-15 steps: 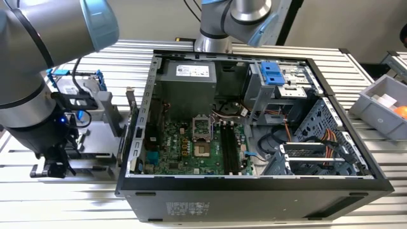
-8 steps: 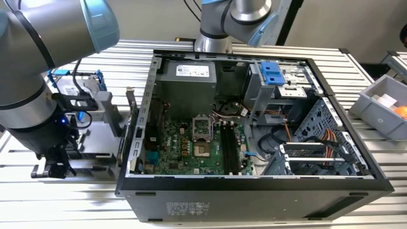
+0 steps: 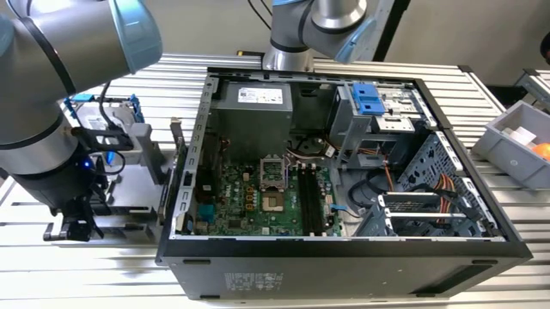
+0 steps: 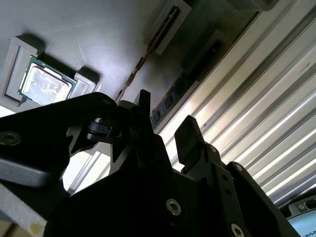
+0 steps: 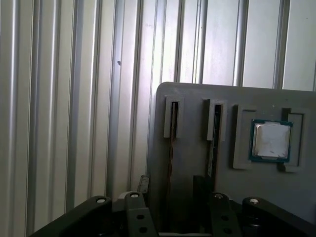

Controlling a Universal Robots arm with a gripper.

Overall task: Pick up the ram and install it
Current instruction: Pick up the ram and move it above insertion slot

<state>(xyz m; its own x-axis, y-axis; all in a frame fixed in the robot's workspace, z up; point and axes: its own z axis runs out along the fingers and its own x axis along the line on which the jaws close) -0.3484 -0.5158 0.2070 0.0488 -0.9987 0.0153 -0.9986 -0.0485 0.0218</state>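
Observation:
Two ram sticks stand on edge in slots of a grey holder (image 5: 197, 103). One ram (image 5: 172, 133) shows as a thin brownish edge. The other ram (image 5: 215, 143) beside it is dark green. In the second wrist view they are the thin stick (image 4: 140, 61) and the dark stick (image 4: 170, 98) with its chips. My gripper (image 5: 172, 181) hangs open just above the holder. Its black fingers (image 5: 143, 183) are spread on either side of the sticks' near ends. Which stick lies between them I cannot tell. In the exterior view my gripper (image 3: 77, 222) is low at the exterior view's left.
A small square processor chip (image 5: 270, 140) sits in the same holder. The open computer case (image 3: 344, 248) with its motherboard (image 3: 257, 193) fills the middle of the ribbed metal table (image 3: 86, 277). A hard drive in a blue frame (image 3: 103, 116) stands behind my arm. A grey bin (image 3: 516, 138) is at the right.

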